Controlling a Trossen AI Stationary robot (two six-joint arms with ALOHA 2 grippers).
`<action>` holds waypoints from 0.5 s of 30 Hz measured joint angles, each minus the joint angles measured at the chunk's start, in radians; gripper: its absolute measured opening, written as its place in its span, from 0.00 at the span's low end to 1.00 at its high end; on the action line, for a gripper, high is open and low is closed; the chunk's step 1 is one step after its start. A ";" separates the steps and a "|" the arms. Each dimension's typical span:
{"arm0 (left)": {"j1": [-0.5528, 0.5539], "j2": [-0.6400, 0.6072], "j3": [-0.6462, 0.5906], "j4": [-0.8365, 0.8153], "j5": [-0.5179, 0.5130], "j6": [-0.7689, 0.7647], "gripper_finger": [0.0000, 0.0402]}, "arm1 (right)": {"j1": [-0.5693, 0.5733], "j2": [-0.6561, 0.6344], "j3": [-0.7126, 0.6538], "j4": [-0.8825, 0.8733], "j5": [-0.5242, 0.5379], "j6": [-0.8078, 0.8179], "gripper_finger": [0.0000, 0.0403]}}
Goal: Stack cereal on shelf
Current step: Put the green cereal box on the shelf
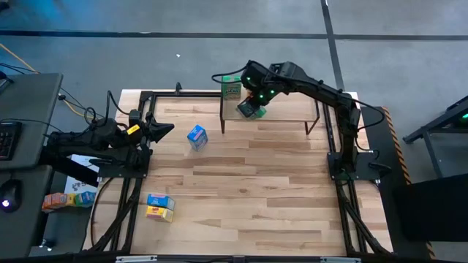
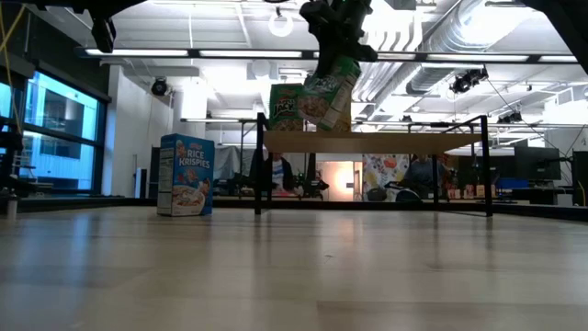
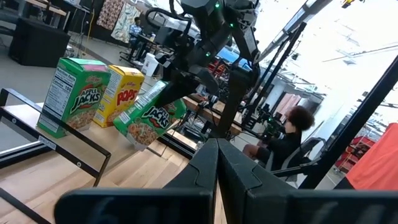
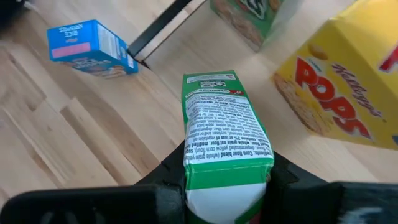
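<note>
The right gripper [image 4: 227, 180] pinches a green cereal box [image 4: 222, 134] by its upper end, one dark finger on each narrow side, and holds it tilted in the air above the shelf [image 1: 289, 111], clear of the board in the low view. On the shelf behind it stand two more boxes, upright and side by side: a green Apple Jacks box [image 3: 71, 94] at the shelf's left end and a yellow Pops box [image 3: 123, 94] touching or just beside it. The shelf sits at the far edge of the table [image 1: 248, 197]. Off the shelf, a blue Rice Krispies box [image 1: 197, 136] stands upright on the table in front of the shelf's left corner. Nearer the front left of the table lie a blue box [image 1: 160, 201] and a yellow box [image 1: 159, 213], touching each other. The left gripper [image 1: 167, 129] waits at the table's left side, its fingers pressed together and holding nothing, pointing toward the blue Rice Krispies box.
</note>
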 joint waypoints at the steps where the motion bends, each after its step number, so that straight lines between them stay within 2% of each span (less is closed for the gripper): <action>1: 0.000 0.000 0.000 0.000 0.000 0.000 0.00 | 0.000 0.000 0.000 0.003 -0.001 -0.003 0.23; 15: 0.000 0.000 0.000 -0.002 0.003 0.000 0.00 | 0.007 0.000 -0.001 0.056 0.038 -0.028 0.23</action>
